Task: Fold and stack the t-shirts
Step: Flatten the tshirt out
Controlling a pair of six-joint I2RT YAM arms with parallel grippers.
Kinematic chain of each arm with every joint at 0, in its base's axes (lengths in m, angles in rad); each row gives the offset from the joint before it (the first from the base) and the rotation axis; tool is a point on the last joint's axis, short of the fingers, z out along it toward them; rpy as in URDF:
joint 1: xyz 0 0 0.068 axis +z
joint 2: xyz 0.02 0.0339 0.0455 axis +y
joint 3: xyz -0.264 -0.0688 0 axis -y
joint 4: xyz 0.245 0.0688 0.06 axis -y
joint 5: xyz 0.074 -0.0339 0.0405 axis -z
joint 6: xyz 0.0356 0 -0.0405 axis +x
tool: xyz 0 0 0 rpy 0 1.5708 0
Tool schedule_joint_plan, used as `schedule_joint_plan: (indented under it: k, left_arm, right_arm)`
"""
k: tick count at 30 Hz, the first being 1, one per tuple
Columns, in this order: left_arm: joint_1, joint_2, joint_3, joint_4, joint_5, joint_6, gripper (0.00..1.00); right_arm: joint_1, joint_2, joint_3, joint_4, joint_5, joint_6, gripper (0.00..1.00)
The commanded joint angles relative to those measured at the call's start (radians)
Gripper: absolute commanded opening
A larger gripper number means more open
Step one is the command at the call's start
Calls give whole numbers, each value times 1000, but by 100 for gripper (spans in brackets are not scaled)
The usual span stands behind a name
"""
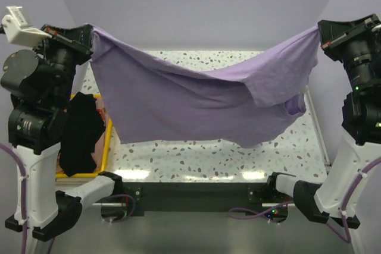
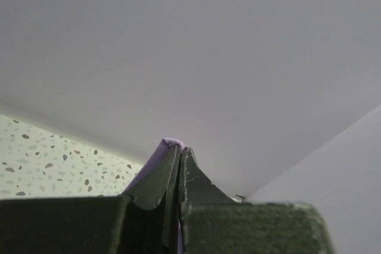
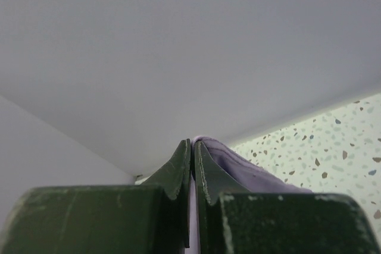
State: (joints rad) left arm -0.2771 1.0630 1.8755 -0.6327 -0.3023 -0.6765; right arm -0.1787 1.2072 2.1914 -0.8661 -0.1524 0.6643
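Note:
A pale lavender t-shirt (image 1: 196, 96) hangs stretched in the air between both arms, sagging in the middle above the speckled table (image 1: 196, 159). My left gripper (image 1: 89, 31) is shut on its upper left corner, and a bit of purple cloth (image 2: 169, 144) pokes out past the closed tips (image 2: 180, 150). High at the right, my right gripper (image 1: 318, 31) is shut on the other corner, with purple fabric (image 3: 238, 165) draped over one finger beside the tips (image 3: 192, 143). A black t-shirt (image 1: 80, 132) hangs over the rim of the yellow crate (image 1: 104, 153) at the left.
The yellow crate stands at the table's left edge beside the left arm. A metal rail (image 1: 318, 129) runs along the table's right edge. Pale walls close in the back and sides.

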Motion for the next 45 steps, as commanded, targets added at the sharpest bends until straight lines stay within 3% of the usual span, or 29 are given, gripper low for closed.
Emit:
schedule_joint_plan:
  k: [1, 6, 11, 14, 17, 19, 20, 23, 26, 32, 37, 45]
  left_arm:
    - [-2, 92, 4, 103, -32, 48, 0]
    - [30, 227, 5, 257, 3, 68, 0]
    - [180, 484, 111, 408, 198, -15, 0]
    - [229, 697, 328, 449, 276, -37, 0]
    - [277, 909, 597, 504, 391, -104, 0]
    - [320, 963, 604, 603, 477, -208, 0]
    - [352, 962, 571, 727, 497, -242, 0]
    - [391, 956, 507, 824, 532, -298, 0]
    - [404, 954, 492, 829, 571, -288, 0]
    - [409, 821, 165, 870, 635, -281, 0]
    - [411, 626, -310, 935, 637, -291, 0]
    - [401, 413, -827, 861, 618, -288, 0]
  right_arm:
    - [-2, 83, -24, 120, -39, 29, 0]
    - [-2, 182, -124, 335, -85, 95, 0]
    - [-1, 369, -72, 531, -127, 155, 0]
    - [1, 530, 57, 601, -154, 202, 0]
    - [10, 696, 361, 628, -151, 234, 0]
    - [12, 773, 450, 654, -125, 257, 0]
    - [13, 776, 465, 698, -109, 265, 0]
    - [12, 717, 378, 775, -56, 258, 0]
    - [10, 636, 143, 818, -62, 242, 0]
    - [10, 462, -241, 831, -72, 206, 0]
    - [12, 322, -594, 845, -99, 187, 0]
    - [5, 158, -1090, 682, -72, 97, 0]
